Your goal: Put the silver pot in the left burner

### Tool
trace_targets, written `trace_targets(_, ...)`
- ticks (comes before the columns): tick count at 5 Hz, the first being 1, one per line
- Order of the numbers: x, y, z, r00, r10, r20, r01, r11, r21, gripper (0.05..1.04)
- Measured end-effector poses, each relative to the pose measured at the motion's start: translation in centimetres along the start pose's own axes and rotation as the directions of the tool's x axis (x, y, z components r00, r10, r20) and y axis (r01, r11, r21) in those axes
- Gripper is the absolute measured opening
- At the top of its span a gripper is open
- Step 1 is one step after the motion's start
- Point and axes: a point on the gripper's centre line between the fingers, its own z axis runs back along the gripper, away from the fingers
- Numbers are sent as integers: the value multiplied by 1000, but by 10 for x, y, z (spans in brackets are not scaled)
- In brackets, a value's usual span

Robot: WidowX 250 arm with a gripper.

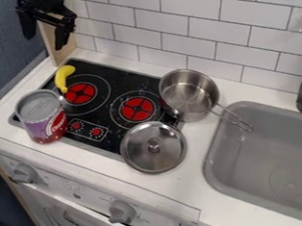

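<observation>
Hanging open, the black two-finger gripper (44,43) is possibly risking a tipped round silver metal pot (186,96): a curved yellow banana (61,79) is crowding the round red left burner (81,93).

The place looks like a toy kitchen, with a black stovetop (122,79) toward nine o'clock bearing red-centred burners (138,109). A grey sink basin (256,152) is set into the white counter (177,185) toward four o'clock. White brick-pattern tiling (193,16) backs it toward one o'clock, and the appliance front (68,190) toward seven o'clock carries chunky knobs (122,211). A can nearly burner-wide (41,114) suggests play scale.
</observation>
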Motion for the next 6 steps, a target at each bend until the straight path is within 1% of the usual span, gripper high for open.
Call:
trace_targets(1,-3,-8,-18,999,-13,-42,12,1000,-18,1000)
trace_targets(2,-2,-37,-19,997,-55,-51,52,997,-58,1001)
trace_targets(3,3,-87,-15,981,-195,-23,194,980,-35,1000)
trace_targets(4,4,-114,8,960,-276,35,277,961,-15,1001)
trace_targets(5,7,-138,17,939,-336,67,338,941,-22,1000)
trace_targets(6,4,-167,25,911,-404,85,406,914,-3,1000)
